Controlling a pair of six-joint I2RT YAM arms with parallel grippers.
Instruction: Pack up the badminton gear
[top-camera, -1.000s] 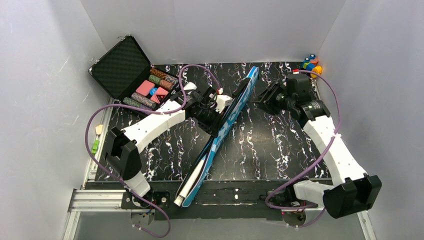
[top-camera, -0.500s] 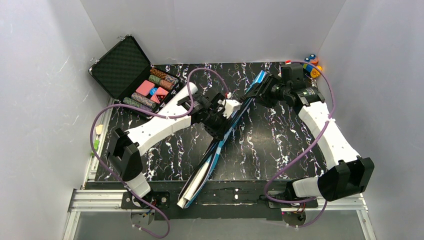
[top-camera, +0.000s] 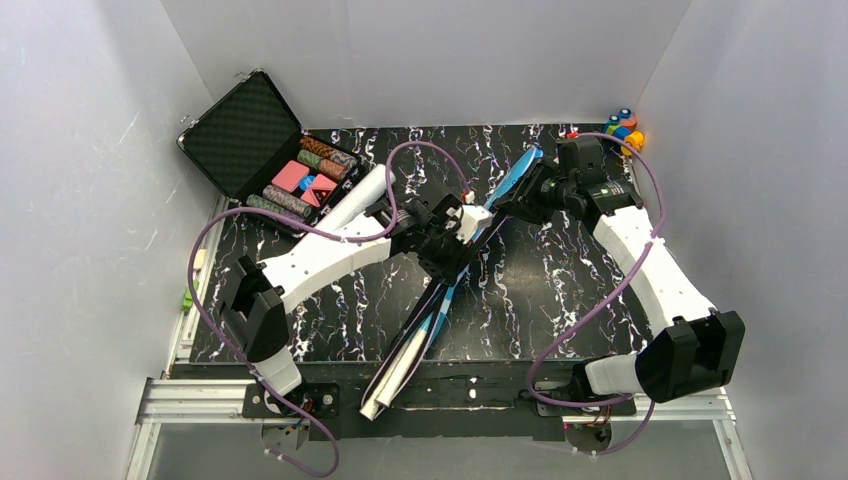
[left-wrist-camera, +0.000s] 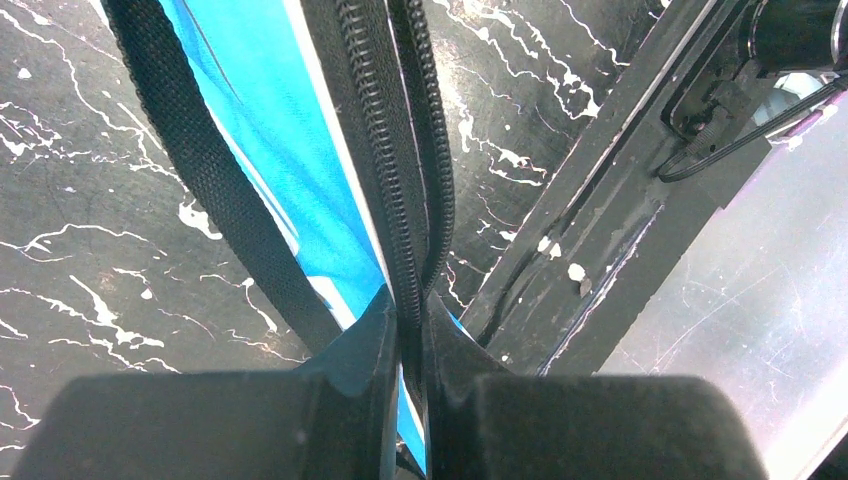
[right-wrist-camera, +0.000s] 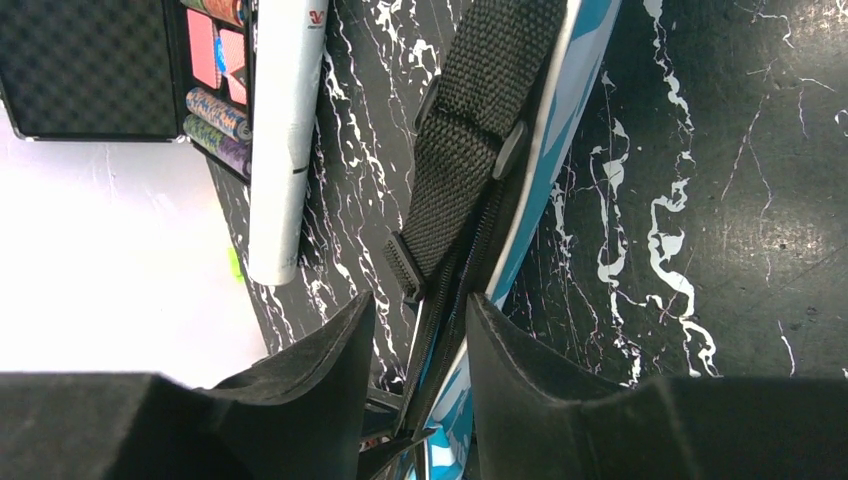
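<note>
Your left gripper (left-wrist-camera: 405, 312) is clenched on the black zipper edge of the long blue racket-shaped fabric bag (left-wrist-camera: 270, 130), which stands on edge diagonally across the black marbled table (top-camera: 545, 285). Your right gripper (right-wrist-camera: 421, 308) straddles the bag's far end by its black woven strap (right-wrist-camera: 480, 110) (pinching or not, you cannot tell).

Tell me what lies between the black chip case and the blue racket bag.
The long white tube lies there, right beside the chip case, with bare tabletop between it and the blue bag. The right wrist view shows it best.
</note>
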